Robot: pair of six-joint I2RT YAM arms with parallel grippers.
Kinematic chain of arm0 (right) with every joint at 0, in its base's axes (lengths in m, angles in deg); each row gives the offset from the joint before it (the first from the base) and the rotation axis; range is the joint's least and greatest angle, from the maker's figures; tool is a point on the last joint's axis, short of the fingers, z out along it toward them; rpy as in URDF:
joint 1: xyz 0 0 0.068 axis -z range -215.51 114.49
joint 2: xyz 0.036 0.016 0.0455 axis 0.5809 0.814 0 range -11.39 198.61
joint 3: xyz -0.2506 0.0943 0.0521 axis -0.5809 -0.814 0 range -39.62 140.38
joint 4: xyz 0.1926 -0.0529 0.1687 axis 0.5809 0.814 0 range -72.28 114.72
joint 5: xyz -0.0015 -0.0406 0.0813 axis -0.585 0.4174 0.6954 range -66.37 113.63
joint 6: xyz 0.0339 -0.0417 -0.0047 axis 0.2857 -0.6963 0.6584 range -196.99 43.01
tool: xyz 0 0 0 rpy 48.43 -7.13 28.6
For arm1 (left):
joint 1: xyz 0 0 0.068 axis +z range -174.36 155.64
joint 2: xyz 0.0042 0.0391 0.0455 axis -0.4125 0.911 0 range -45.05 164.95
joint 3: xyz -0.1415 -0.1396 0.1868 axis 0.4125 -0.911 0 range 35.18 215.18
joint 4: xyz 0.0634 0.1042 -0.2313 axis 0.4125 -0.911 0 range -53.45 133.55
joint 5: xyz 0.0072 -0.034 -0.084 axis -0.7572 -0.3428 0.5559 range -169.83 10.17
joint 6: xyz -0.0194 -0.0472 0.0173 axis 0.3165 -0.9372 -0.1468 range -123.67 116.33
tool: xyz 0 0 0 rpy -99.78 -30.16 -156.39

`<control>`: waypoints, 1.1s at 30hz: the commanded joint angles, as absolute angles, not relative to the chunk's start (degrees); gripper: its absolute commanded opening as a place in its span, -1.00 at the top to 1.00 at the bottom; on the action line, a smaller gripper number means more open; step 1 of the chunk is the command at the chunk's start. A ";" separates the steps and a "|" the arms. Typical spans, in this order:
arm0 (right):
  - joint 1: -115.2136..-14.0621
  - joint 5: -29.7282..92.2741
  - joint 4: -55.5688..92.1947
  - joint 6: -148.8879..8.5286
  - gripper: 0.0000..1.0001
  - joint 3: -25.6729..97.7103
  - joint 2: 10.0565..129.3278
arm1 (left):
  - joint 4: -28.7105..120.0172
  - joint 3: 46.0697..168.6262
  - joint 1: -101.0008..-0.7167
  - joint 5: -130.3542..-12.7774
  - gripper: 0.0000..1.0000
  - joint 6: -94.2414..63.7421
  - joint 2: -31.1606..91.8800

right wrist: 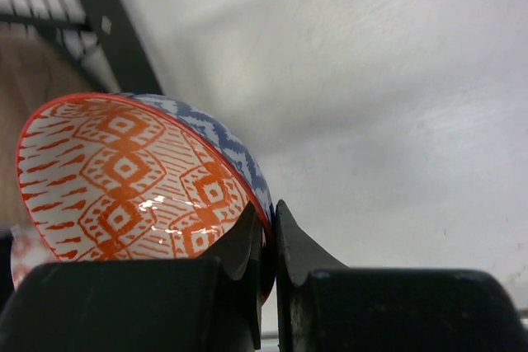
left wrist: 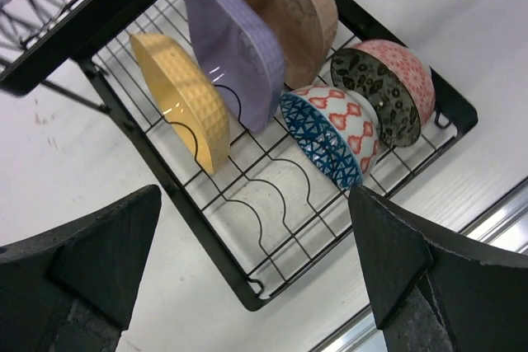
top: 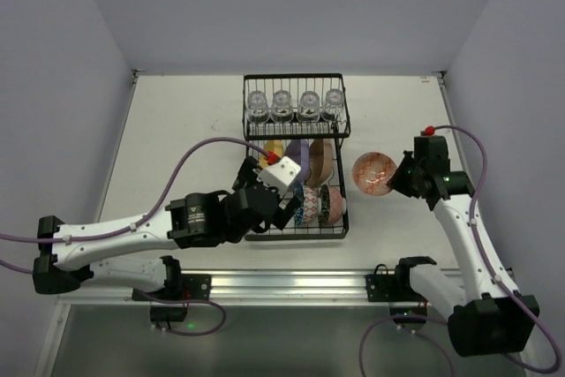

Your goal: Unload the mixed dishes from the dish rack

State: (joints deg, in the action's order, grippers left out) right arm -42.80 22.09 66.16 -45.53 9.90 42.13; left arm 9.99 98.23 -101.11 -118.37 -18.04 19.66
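Note:
The black wire dish rack point(top: 296, 237) stands mid-table. Several clear glass cups point(top: 296, 105) sit on its raised back shelf. The yellow plate point(left wrist: 186, 100), purple plate point(left wrist: 235, 51) and tan plate point(left wrist: 289, 6) stand on edge in the lower tray. Beside them are a blue bowl point(left wrist: 330, 133) and a green-and-reddish bowl point(left wrist: 388, 88). My left gripper point(left wrist: 254, 195) is open and empty above the rack's near left corner. My right gripper point(right wrist: 271, 216) is shut on the rim of an orange-patterned bowl point(right wrist: 124, 179), held tilted just right of the rack point(top: 374, 172).
A metal rail point(top: 282, 284) runs along the table's near edge. Grey walls close in the back and both sides. Bare white table point(top: 177, 130) lies left of the rack and at the far right point(top: 406, 112).

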 commanded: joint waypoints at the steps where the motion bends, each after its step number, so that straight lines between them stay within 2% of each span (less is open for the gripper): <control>1: -35.79 22.58 50.26 -42.11 1.00 10.04 47.39 | 10.25 97.23 -98.89 -123.16 -1.00 -30.62 17.01; 7: -33.67 18.45 43.39 -39.73 1.00 20.73 67.48 | 9.45 94.16 -98.54 -119.38 -1.00 -34.61 12.88; 13: -33.14 21.08 42.41 -39.29 1.00 31.74 84.90 | 7.43 92.49 -98.45 -118.32 -1.00 -38.64 9.89; 20: -32.52 23.37 43.82 -39.55 1.00 38.60 95.29 | 7.25 91.52 -98.45 -117.01 -1.00 -39.62 8.21; 26: -32.00 24.77 44.35 -39.64 1.00 39.84 97.42 | 9.18 90.64 -98.45 -115.95 -1.00 -40.14 10.94; 29: -31.91 25.21 44.44 -39.99 0.83 39.84 98.12 | 12.34 90.11 -98.54 -113.59 -1.00 -40.23 12.52; 31: -31.82 25.30 44.35 -40.08 0.33 39.22 97.25 | 14.10 90.20 -98.45 -113.05 -1.00 -39.97 14.18; 33: -31.82 25.39 44.44 -40.34 0.08 38.70 96.02 | 14.63 90.37 -98.45 -113.92 -1.00 -40.93 15.24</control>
State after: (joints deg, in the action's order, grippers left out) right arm -32.07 24.45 45.46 -40.20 37.05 98.48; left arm 9.99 90.51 -98.64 -113.45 -38.28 14.07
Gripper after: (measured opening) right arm 0.408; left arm 0.997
